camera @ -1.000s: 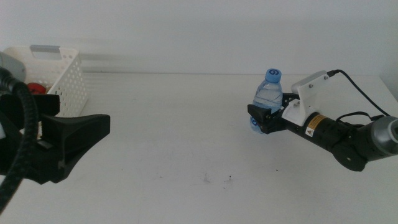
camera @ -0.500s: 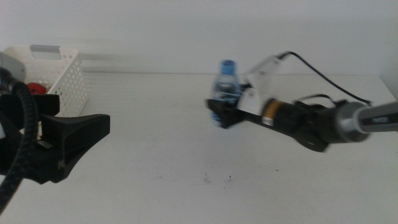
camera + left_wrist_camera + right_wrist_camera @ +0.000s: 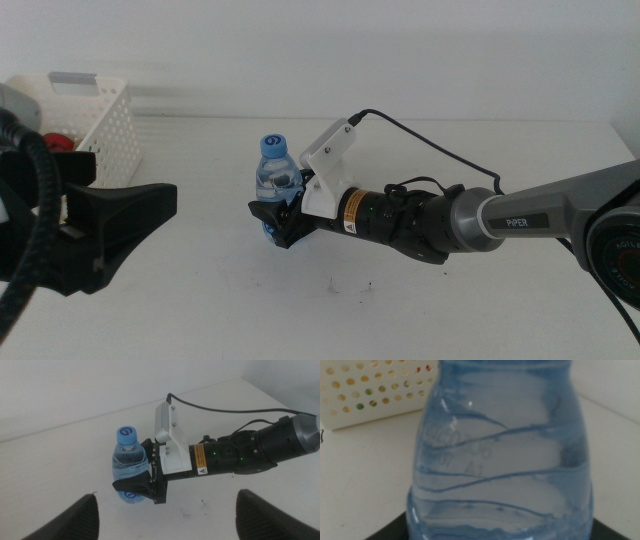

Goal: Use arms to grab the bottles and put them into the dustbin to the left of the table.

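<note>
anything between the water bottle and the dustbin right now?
In the middle view, only bare table lies between the water bottle, held by the right gripper, and the dustbin. The left gripper waits nearer the camera, jaws open.

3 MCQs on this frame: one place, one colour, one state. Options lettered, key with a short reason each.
1. Where is the dustbin? A table's far left B table's middle C beside the right arm
2. What colour is the water bottle cap? A red B blue C white
3. The right gripper is: A open over the table B shut on the water bottle C inside the dustbin

A: it stands by the middle view's left edge. B: the cap shows blue. B: its jaws clamp the bottle; the left gripper waits open.
</note>
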Robot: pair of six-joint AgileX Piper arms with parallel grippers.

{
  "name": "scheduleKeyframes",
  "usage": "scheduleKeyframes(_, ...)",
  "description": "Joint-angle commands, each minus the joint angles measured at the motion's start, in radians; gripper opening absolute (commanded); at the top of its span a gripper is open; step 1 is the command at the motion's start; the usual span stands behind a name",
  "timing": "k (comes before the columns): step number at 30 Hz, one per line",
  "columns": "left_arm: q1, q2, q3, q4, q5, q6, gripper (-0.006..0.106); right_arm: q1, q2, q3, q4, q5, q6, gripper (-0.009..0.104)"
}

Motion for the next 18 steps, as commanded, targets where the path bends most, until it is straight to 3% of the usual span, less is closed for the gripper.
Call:
scheduleKeyframes(1, -0.008, -0.002, 0.001, 0.000, -0.014, -0.002, 0.094, 0.003, -0.008, -0.013, 0.017, -0.029, 0.000, -0.002)
scheduleKeyframes(4, -0.008, -0.002, 0.001, 0.000, -0.014, -0.002, 0.094, 0.003, -0.008, -0.013, 0.017, -0.029, 0.000, 0.003)
scheduleKeyframes(5, -0.008, -0.002, 0.001, 0.000, -0.014, -0.002, 0.094, 0.003, -0.008, -0.013, 0.014, -0.033, 0.025, 0.025)
scheduleKeyframes(9, -0.008, -0.002, 0.001, 0.000, -0.014, -0.002, 0.094, 0.003, -0.048, 0.043, 0.025, -0.071, 0.043, 0.066)
scheduleKeyframes(11, -0.008, -0.002, 0.001, 0.000, -0.014, -0.002, 0.094, 0.003, -0.101, 0.122, 0.052, -0.102, 0.004, 0.079)
scheduleKeyframes(16, -0.008, -0.002, 0.001, 0.000, -0.014, -0.002, 0.094, 0.009, -0.283, 0.363, 0.075, -0.068, 0.003, 0.083)
scheduleKeyframes(18, -0.008, -0.002, 0.001, 0.000, -0.014, -0.002, 0.094, 0.009, -0.409, 0.486, 0.139, -0.044, 0.001, 0.083)
